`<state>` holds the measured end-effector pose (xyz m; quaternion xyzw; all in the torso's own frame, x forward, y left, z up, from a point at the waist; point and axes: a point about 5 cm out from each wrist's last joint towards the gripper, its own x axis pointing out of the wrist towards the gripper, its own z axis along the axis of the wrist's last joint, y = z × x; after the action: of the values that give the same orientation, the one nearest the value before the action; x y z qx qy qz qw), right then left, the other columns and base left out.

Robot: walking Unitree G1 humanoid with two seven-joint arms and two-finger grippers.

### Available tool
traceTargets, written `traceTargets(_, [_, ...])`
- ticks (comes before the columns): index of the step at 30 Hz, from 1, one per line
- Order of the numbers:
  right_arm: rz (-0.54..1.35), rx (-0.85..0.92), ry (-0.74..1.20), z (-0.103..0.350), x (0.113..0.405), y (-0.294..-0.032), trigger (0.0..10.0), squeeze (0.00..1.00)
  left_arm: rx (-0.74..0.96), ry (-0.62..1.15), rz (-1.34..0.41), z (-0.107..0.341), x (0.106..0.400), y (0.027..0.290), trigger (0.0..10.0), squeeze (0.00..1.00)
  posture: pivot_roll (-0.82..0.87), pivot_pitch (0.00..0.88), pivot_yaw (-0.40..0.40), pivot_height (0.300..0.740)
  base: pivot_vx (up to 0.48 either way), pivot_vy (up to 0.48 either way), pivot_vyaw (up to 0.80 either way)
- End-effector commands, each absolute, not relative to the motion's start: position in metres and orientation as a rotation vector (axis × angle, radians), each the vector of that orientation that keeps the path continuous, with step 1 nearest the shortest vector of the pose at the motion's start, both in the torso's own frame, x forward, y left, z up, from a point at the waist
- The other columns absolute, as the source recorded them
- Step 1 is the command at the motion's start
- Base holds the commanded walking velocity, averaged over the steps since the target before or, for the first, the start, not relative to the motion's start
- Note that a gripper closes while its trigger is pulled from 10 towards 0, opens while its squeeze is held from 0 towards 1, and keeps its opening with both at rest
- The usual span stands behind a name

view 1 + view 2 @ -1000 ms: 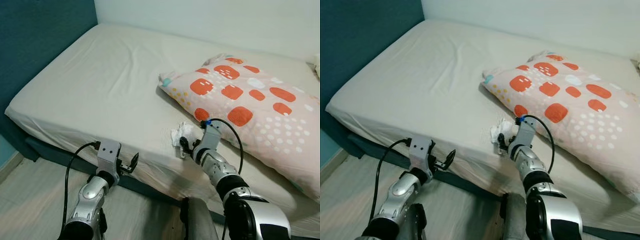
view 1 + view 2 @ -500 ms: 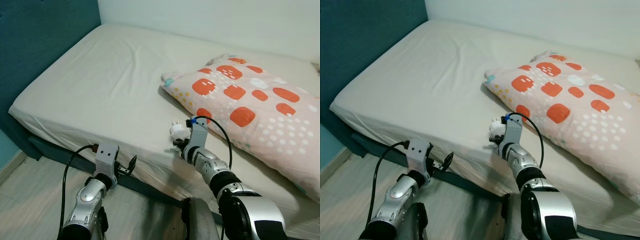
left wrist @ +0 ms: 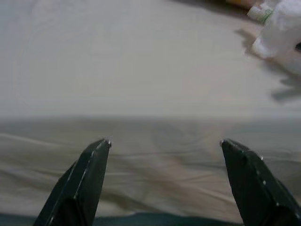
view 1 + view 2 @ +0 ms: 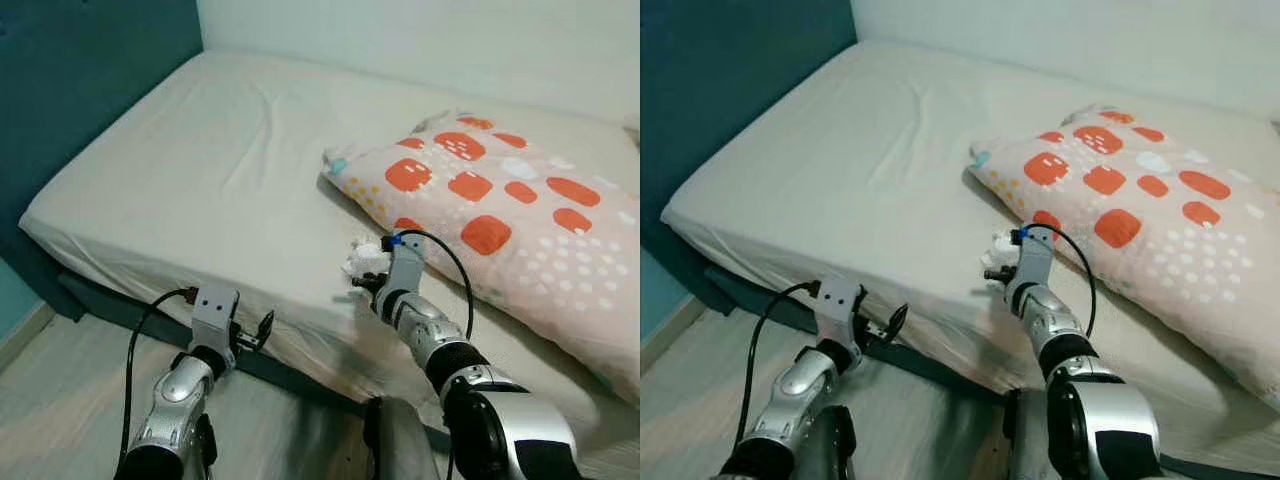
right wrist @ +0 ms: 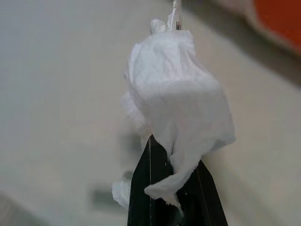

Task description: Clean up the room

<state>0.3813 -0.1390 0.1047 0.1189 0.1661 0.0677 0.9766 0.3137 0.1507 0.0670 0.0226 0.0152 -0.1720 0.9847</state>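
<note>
White, crumpled tissue [image 5: 176, 94] pinched between right gripper [image 4: 362, 283] fingers, lifted just above bed [image 4: 200, 170] near patterned pillow [image 4: 500, 200]; left gripper [image 4: 262, 330] spread, low, near the bed's edge.

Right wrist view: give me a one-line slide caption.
Right gripper shut on a crumpled white tissue, held above the beige bed sheet.

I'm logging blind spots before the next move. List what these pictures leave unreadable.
- Right pincer, right wrist view: tips buried in the tissue, so how much is pinched stays hidden.
- Pillow, eye views: far end cut off by the frame edge.
- Bed, right wrist view: blurred behind the tissue.
- Floor, eye views: mostly blocked by the arms and bed.
</note>
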Motion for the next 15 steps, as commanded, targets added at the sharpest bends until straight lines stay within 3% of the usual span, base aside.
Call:
traceTargets(1, [0.126,0.269,0.310,0.104,0.380,-0.145,0.0,0.00,0.029,0.056,-0.324,0.061,0.312,0.154,10.0,0.00,0.06,0.098,-0.072,0.506,0.000,0.000,0.00])
traceTargets(3, [0.184,0.318,0.244,0.114,0.383,-0.145,0.0,0.00,-0.019,0.060,-0.290,0.064,0.317,0.157,10.0,0.00,0.05,0.091,-0.071,0.506,0.000,0.000,0.00])
traceTargets(4, [0.241,0.315,0.205,0.119,0.383,-0.141,0.9,0.00,-0.058,0.081,-0.242,0.062,0.320,0.163,10.0,0.00,0.05,0.075,-0.068,0.506,0.000,0.000,0.00])
traceTargets(5, [0.279,0.309,0.183,0.122,0.382,-0.139,0.9,0.00,-0.083,0.097,-0.209,0.060,0.321,0.167,10.0,0.00,0.05,0.075,-0.068,0.506,0.000,0.000,0.00])
traceTargets(6, [0.311,0.301,0.172,0.122,0.380,-0.136,3.1,0.00,-0.106,0.122,-0.167,0.057,0.321,0.172,10.0,0.00,0.05,0.063,-0.068,0.506,0.000,0.000,0.00])
traceTargets(7, [0.330,0.297,0.167,0.121,0.379,-0.135,3.1,0.00,-0.120,0.138,-0.140,0.054,0.320,0.176,10.0,0.00,0.05,0.063,-0.068,0.506,0.000,0.000,0.00])
traceTargets(8, [0.347,0.286,0.172,0.117,0.376,-0.134,3.9,0.00,-0.128,0.166,-0.100,0.050,0.319,0.182,10.0,0.00,0.05,0.047,-0.068,0.506,0.000,0.000,0.00])
traceTargets(10, [0.359,0.279,0.175,0.115,0.374,-0.133,3.9,0.00,-0.133,0.185,-0.072,0.047,0.318,0.186,10.0,0.00,0.05,0.047,-0.068,0.506,0.000,0.000,0.00])
traceTargets(11, [0.361,0.266,0.181,0.109,0.370,-0.134,2.5,0.00,-0.141,0.214,-0.034,0.043,0.316,0.192,10.0,0.00,0.05,0.031,-0.067,0.506,0.000,0.000,0.00])
traceTargets(12, [0.357,0.266,0.197,0.102,0.367,-0.134,0.4,0.00,-0.153,0.235,0.000,0.039,0.314,0.199,10.0,0.00,0.06,0.020,-0.066,0.511,0.000,0.000,0.00])
traceTargets(15, [0.346,0.271,0.212,0.093,0.362,-0.136,0.1,0.00,-0.168,0.270,0.041,0.032,0.309,0.208,10.0,0.00,0.05,0.008,-0.062,0.526,0.000,0.000,0.00])
